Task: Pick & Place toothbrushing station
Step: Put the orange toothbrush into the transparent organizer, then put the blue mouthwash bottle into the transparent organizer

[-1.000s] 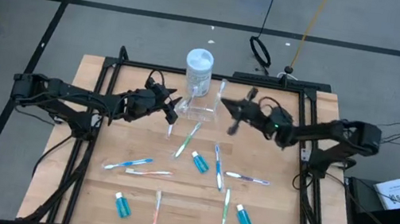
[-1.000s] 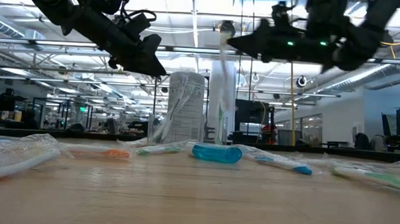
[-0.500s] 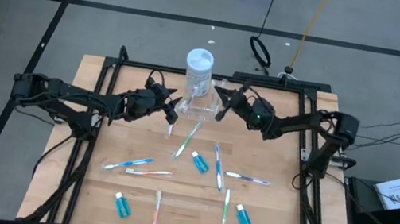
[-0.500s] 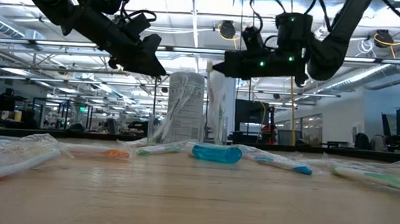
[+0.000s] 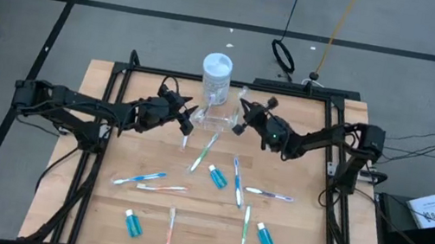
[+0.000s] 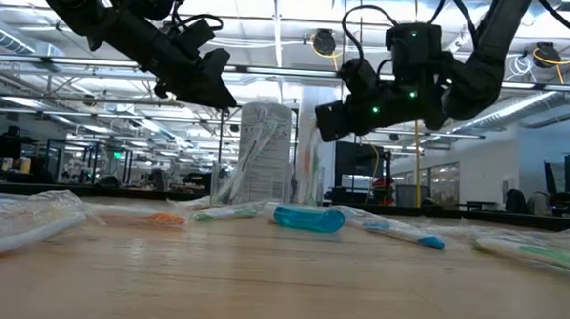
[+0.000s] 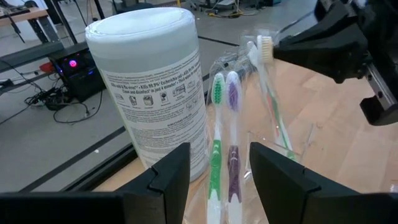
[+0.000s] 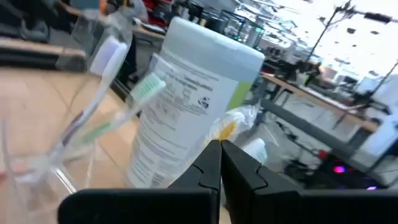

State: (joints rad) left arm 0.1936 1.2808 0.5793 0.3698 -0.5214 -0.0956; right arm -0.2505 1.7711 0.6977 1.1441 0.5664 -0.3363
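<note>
The clear toothbrushing station (image 5: 216, 123) stands on the wooden table just near of the white jar (image 5: 216, 75). Two wrapped toothbrushes, green and purple (image 7: 222, 124), stand upright in it. My left gripper (image 5: 188, 124) hovers open just left of the station, and its fingers (image 7: 171, 180) stand apart on either side of those two brushes without touching them. My right gripper (image 5: 242, 110) is at the station's right side, above it, shut on a wrapped toothbrush (image 7: 268, 81) with a white head. My right gripper pinches the wrapped toothbrush near its head end (image 7: 266, 48) between its two shut fingers. The fingers reach nearly level from the table's right side. The brush hangs below them, nearly upright, and its lower part (image 7: 283, 134) reaches down into the clear station.
Several wrapped toothbrushes (image 5: 236, 180) and small blue tubes (image 5: 217, 175) lie scattered on the table's middle and near parts. The white jar stands right behind the station. The black frame rails (image 5: 331, 149) run along the table's sides.
My right gripper has gone toward the table's left, up to the station, and has turned while coming down. The wrapped toothbrush it holds has come down with it and now reaches into the station.
</note>
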